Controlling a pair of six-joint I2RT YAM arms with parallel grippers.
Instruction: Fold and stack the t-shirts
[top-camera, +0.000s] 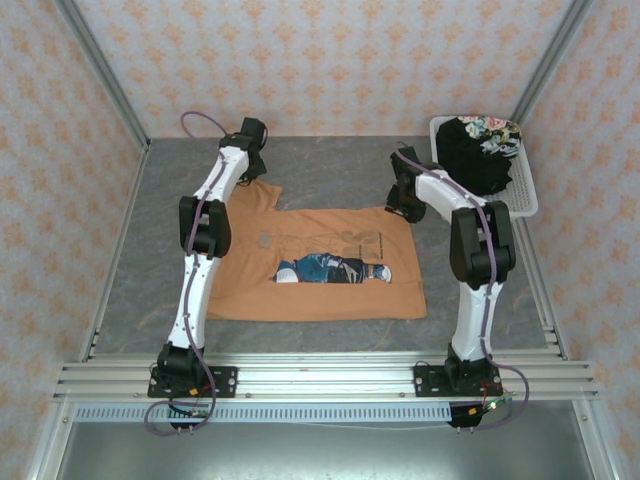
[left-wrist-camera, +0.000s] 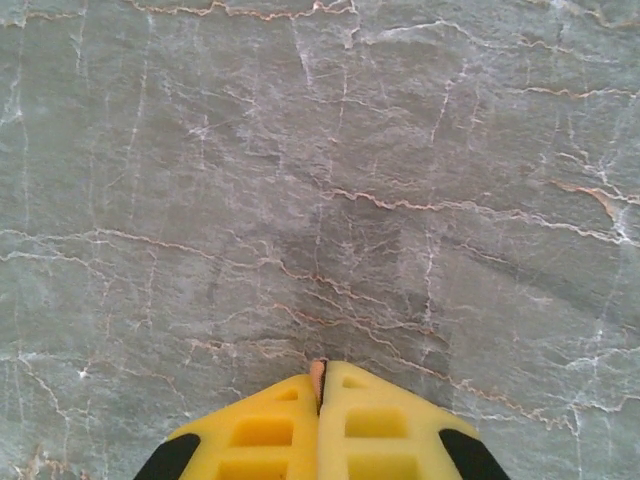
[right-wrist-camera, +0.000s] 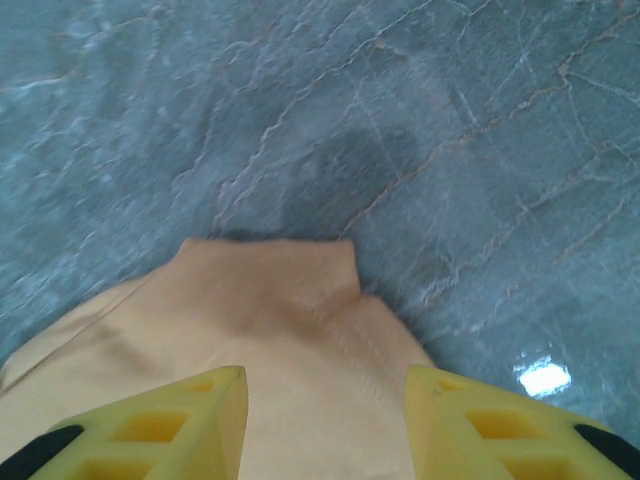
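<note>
The light orange t-shirt (top-camera: 320, 265) lies spread flat mid-table, its blue-and-white cartoon print (top-camera: 333, 268) facing up. My left gripper (top-camera: 252, 165) is at the shirt's far left sleeve; in the left wrist view it (left-wrist-camera: 322, 368) is shut, with a thin sliver of orange fabric (left-wrist-camera: 317, 372) pinched between the yellow fingers. My right gripper (top-camera: 403, 208) is at the shirt's far right corner. In the right wrist view it (right-wrist-camera: 325, 385) stands open over a flap of the orange fabric (right-wrist-camera: 280, 320). The black t-shirt (top-camera: 475, 155), with a floral patch, lies bunched in the basket.
The white mesh basket (top-camera: 528, 195) stands at the back right corner against the wall. Grey marble tabletop (top-camera: 330, 170) shows behind the shirt and to its left. Patterned walls close in three sides; a metal rail (top-camera: 320, 375) runs along the near edge.
</note>
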